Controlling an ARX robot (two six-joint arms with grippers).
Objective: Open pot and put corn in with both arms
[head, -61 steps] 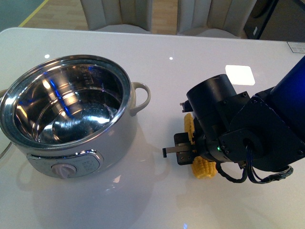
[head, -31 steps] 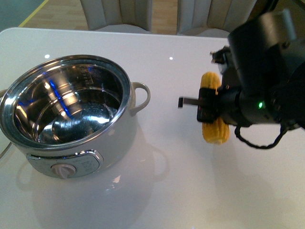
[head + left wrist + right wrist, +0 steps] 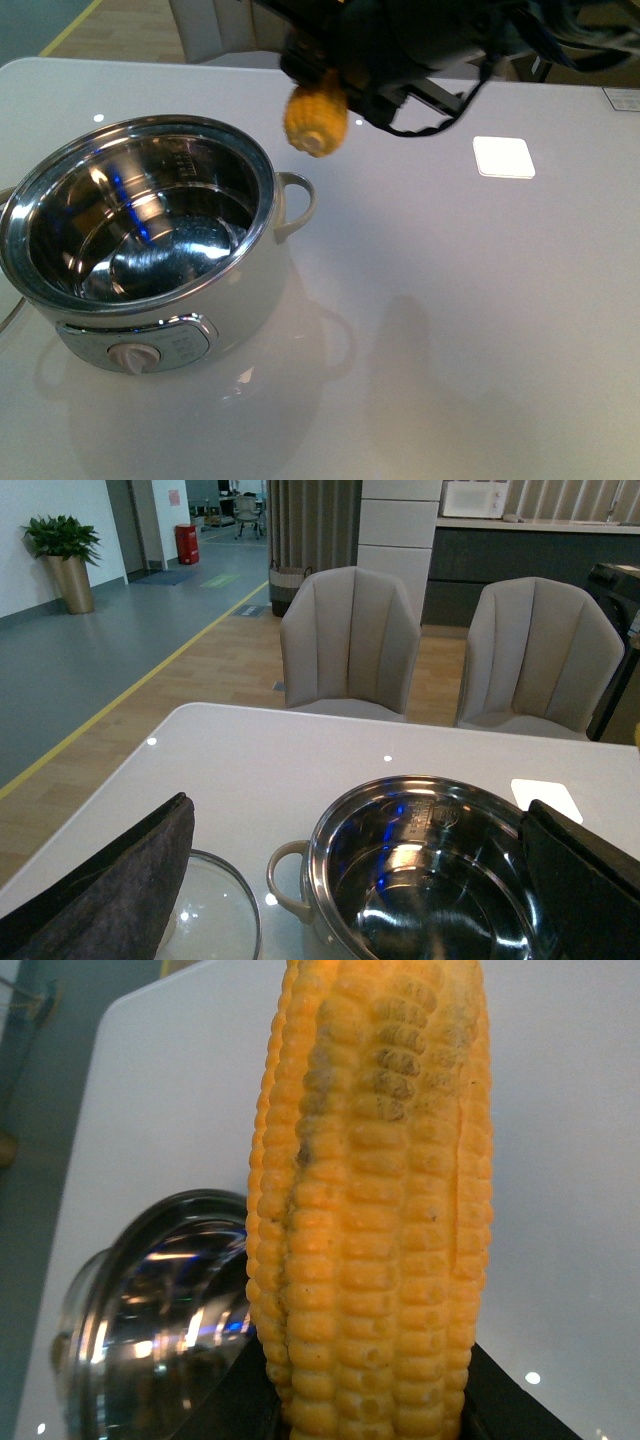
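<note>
The white pot (image 3: 150, 240) stands open on the table's left, its steel bowl empty; it also shows in the left wrist view (image 3: 430, 870) and the right wrist view (image 3: 150, 1330). My right gripper (image 3: 330, 75) is shut on the yellow corn (image 3: 316, 118), holding it in the air just beyond the pot's far right rim. The corn (image 3: 375, 1190) fills the right wrist view. My left gripper (image 3: 360, 880) is open, its dark fingers (image 3: 110, 880) spread wide, looking over the pot from its left side. It is out of the front view.
A glass lid (image 3: 215, 920) lies on the table beside the pot's left handle. A white square patch (image 3: 503, 156) shows on the table at the right. Two beige chairs (image 3: 350, 640) stand behind the table's far edge.
My right arm has lifted the corn from the table on the right and carried it up and left, to near the pot's far right rim.
</note>
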